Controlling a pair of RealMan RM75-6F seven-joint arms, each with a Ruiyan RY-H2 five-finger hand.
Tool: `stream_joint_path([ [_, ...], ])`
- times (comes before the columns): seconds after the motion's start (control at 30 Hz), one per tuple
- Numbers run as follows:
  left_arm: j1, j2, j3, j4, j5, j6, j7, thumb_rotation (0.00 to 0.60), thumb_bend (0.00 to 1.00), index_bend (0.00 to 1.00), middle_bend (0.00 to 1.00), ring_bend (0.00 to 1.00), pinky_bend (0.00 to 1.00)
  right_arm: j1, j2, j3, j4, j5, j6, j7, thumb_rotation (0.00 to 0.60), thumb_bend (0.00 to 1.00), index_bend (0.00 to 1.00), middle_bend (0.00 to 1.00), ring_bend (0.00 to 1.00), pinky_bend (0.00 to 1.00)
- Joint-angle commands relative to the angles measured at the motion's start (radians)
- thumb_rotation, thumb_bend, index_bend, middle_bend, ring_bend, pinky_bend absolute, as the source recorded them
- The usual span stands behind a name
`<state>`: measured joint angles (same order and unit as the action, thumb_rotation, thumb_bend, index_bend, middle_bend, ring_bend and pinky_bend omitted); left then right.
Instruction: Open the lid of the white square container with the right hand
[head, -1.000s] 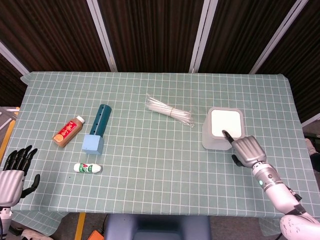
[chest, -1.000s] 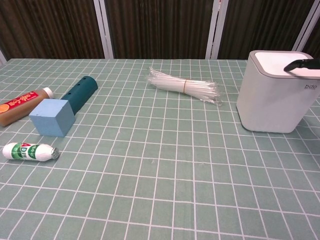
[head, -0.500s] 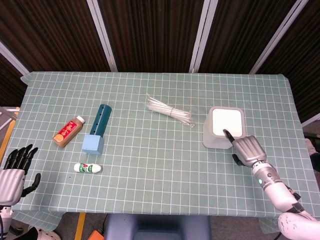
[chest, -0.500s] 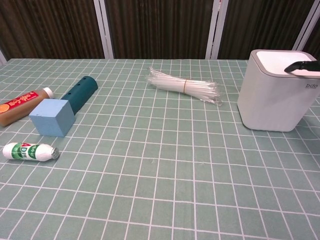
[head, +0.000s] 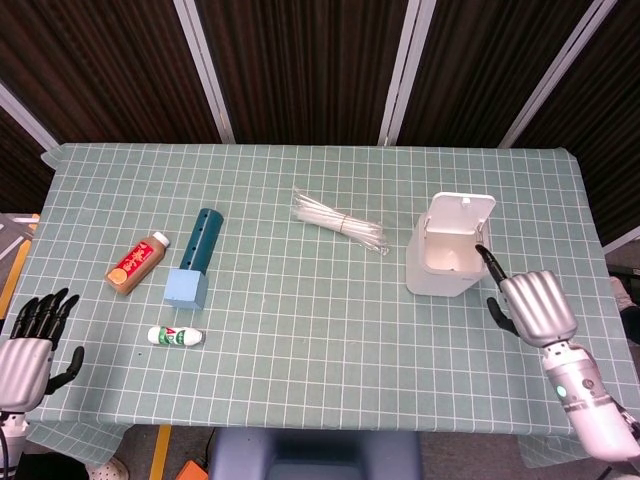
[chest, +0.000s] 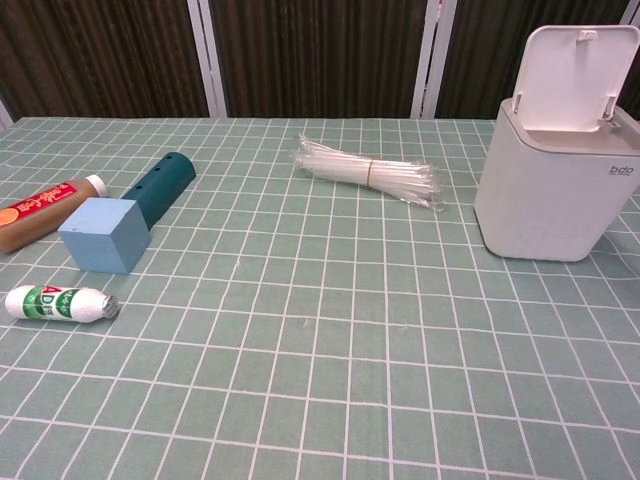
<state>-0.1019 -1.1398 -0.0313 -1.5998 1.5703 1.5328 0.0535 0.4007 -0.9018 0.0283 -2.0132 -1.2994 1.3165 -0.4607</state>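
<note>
Your head view looks steeply down from high above the near edge, taking in the whole table (head: 300, 330), your chest view sits low and close, facing across it, both share the container (head: 445, 262) and bundle (chest: 368, 172).

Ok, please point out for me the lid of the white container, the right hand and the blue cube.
lid (chest: 573, 75), chest view, inner face of the raised lid
right hand (head: 535, 305), head view, back of the hand
blue cube (chest: 105, 234), chest view, front face

Green checked table (head: 320, 330) with white container (chest: 556, 190), straws (chest: 370, 170), bottles (head: 138, 262), blue block (chest: 104, 234), teal tube (chest: 162, 182).
</note>
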Motion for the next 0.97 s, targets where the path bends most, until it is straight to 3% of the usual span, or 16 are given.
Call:
stream_joint_path([
  [0.03, -0.001, -0.001, -0.002, -0.001, 0.003, 0.003, 0.001, 0.6, 0.48, 0.0, 0.0, 0.0, 0.06, -0.13, -0.052, -0.055, 0.048, -0.187, 0.183, 0.05, 0.556, 0.55, 0.0, 0.95, 0.92, 0.84],
  [0.1, -0.002, -0.004, -0.004, 0.0, 0.007, 0.009, 0.002, 0.6, 0.48, 0.0, 0.0, 0.0, 0.06, -0.188, -0.096, -0.091, 0.098, -0.248, 0.243, 0.076, 0.557, 0.52, 0.0, 0.74, 0.68, 0.65],
  [0.13, -0.001, -0.005, -0.005, 0.001, 0.01, 0.012, 0.001, 0.6, 0.48, 0.0, 0.0, 0.0, 0.06, -0.212, -0.113, -0.106, 0.119, -0.258, 0.26, 0.087, 0.557, 0.51, 0.0, 0.68, 0.61, 0.59],
  [0.2, -0.001, -0.008, -0.006, 0.005, 0.018, 0.022, -0.002, 0.6, 0.48, 0.0, 0.0, 0.0, 0.06, -0.259, -0.153, -0.128, 0.172, -0.259, 0.286, 0.117, 0.555, 0.44, 0.0, 0.4, 0.33, 0.32],
  [0.3, 0.001, -0.012, -0.007, 0.01, 0.029, 0.035, -0.01, 0.6, 0.47, 0.0, 0.0, 0.0, 0.06, -0.308, -0.211, -0.133, 0.262, -0.244, 0.313, 0.191, 0.554, 0.41, 0.0, 0.18, 0.1, 0.13],
  [0.37, 0.0, -0.011, -0.007, 0.011, 0.03, 0.035, -0.009, 0.6, 0.47, 0.0, 0.0, 0.0, 0.06, -0.326, -0.225, -0.129, 0.297, -0.21, 0.3, 0.239, 0.546, 0.39, 0.0, 0.07, 0.02, 0.07],
  [0.47, 0.0, -0.008, -0.004, 0.006, 0.027, 0.027, -0.003, 0.6, 0.47, 0.0, 0.0, 0.0, 0.06, -0.328, -0.223, -0.102, 0.327, -0.229, 0.321, 0.287, 0.537, 0.37, 0.0, 0.0, 0.0, 0.0],
  [0.6, -0.001, -0.008, -0.001, 0.001, 0.03, 0.025, 0.003, 0.6, 0.46, 0.0, 0.0, 0.0, 0.06, -0.336, -0.217, -0.102, 0.345, -0.248, 0.314, 0.317, 0.538, 0.32, 0.0, 0.0, 0.0, 0.0],
  [0.97, 0.001, -0.004, 0.003, -0.002, 0.024, 0.016, 0.005, 0.6, 0.46, 0.0, 0.0, 0.0, 0.06, -0.342, -0.203, -0.089, 0.331, -0.253, 0.264, 0.303, 0.539, 0.31, 0.0, 0.0, 0.0, 0.0],
])
